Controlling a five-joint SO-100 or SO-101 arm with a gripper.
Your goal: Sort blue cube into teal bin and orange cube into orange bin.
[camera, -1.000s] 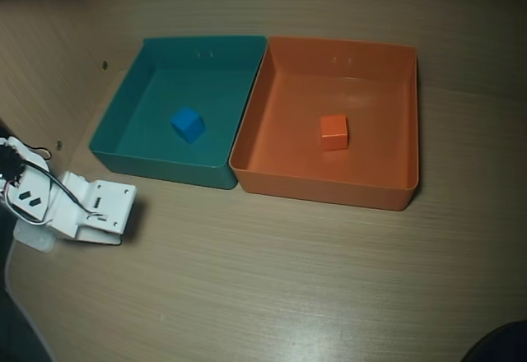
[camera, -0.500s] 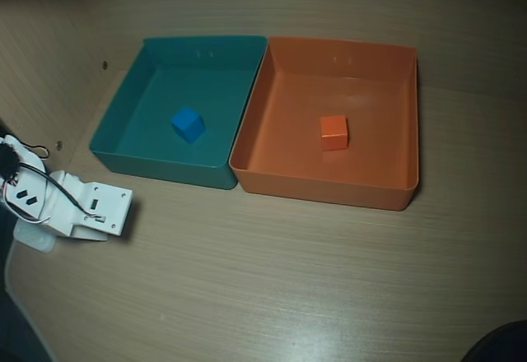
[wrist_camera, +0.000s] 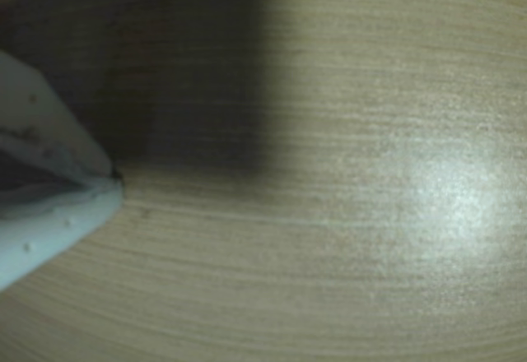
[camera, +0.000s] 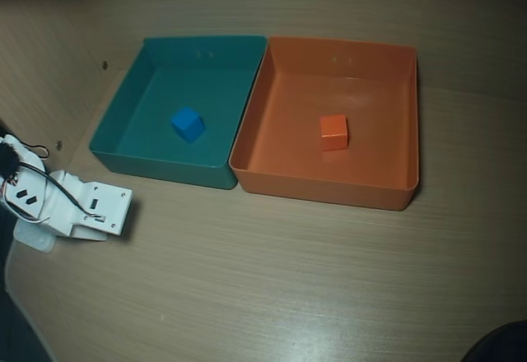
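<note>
In the overhead view the blue cube (camera: 188, 123) lies inside the teal bin (camera: 123, 113), near its middle. The orange cube (camera: 333, 132) rests on the floor of the orange bin (camera: 395, 123), near the centre. The two bins stand side by side, walls touching. My white gripper (camera: 115, 212) sits low over the table at the far left, in front of the teal bin's near-left corner and apart from it. The wrist view shows its fingers (wrist_camera: 58, 214) meeting at the tips with nothing between them; the gripper (wrist_camera: 115, 179) is shut over bare wood.
The wooden table (camera: 272, 280) spreads in front of the bins. A wooden side wall with small holes (camera: 104, 65) rises at the left. A dark object (camera: 502, 341) pokes in at the bottom right corner. The arm's cables (camera: 37, 177) run along the left edge.
The gripper drew back a little to the left, away from the teal bin, then stayed still. Cubes and bins have not moved.
</note>
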